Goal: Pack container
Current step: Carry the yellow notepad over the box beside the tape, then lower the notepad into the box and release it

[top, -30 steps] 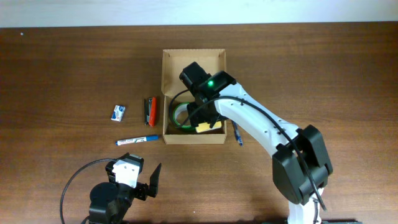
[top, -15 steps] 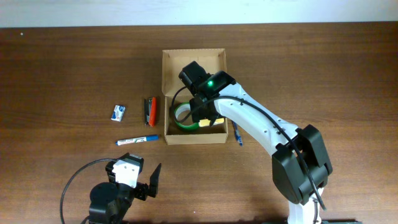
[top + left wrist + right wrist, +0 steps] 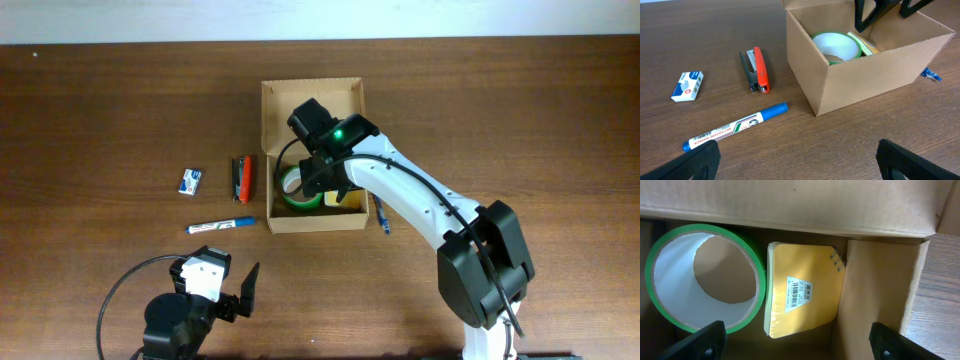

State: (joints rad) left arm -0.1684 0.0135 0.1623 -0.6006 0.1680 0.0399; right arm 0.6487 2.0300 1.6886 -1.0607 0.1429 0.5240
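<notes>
The pad (image 3: 802, 290) has shifted inside the box (image 3: 865, 65); the left pincer (image 3: 800, 160) and right pincer (image 3: 800, 342) gape, empty. Probably light, stiff cardboard: grip a wall.

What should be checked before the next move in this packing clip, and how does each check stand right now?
1. Right gripper empty: ok, open above the yellow pad.
2. Yellow pad inside the container: ok, tilted against the green tape.
3. Left gripper ready: ok, open, holding nothing.
4. Everything packed: not ok; stapler, marker, small white box and blue pen lie on the table.
5. Room left in the container: cannot tell; the right arm hides part of it.
</notes>
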